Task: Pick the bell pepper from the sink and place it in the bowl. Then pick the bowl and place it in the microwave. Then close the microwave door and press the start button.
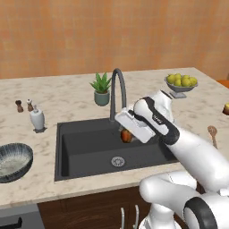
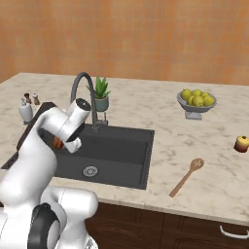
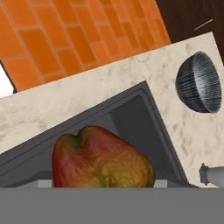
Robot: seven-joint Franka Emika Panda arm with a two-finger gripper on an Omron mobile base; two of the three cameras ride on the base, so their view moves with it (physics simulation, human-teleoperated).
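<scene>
The gripper (image 1: 126, 132) hangs over the sink (image 1: 85, 154) with the bell pepper (image 3: 101, 161) at its tips, seemingly held between wide-set jaws, though the fingers are hidden. The bowl (image 1: 13, 162) sits on the counter (image 1: 67, 100), left of the basin.

The bell pepper (image 3: 103, 159) is orange-red, shading to yellow-green low on its skin. The sink (image 1: 85, 152) is dark grey with a silver drain (image 1: 117, 161). The bowl (image 1: 13, 162) is dark blue-grey with fine pale streaks outside, speckled pale grey inside. The bench (image 2: 194, 131) is beige marble with faint veining. The wall (image 1: 112, 31) is orange brick. The fruits (image 2: 197, 97) are yellow in a grey footed bowl (image 2: 194, 111).
</scene>
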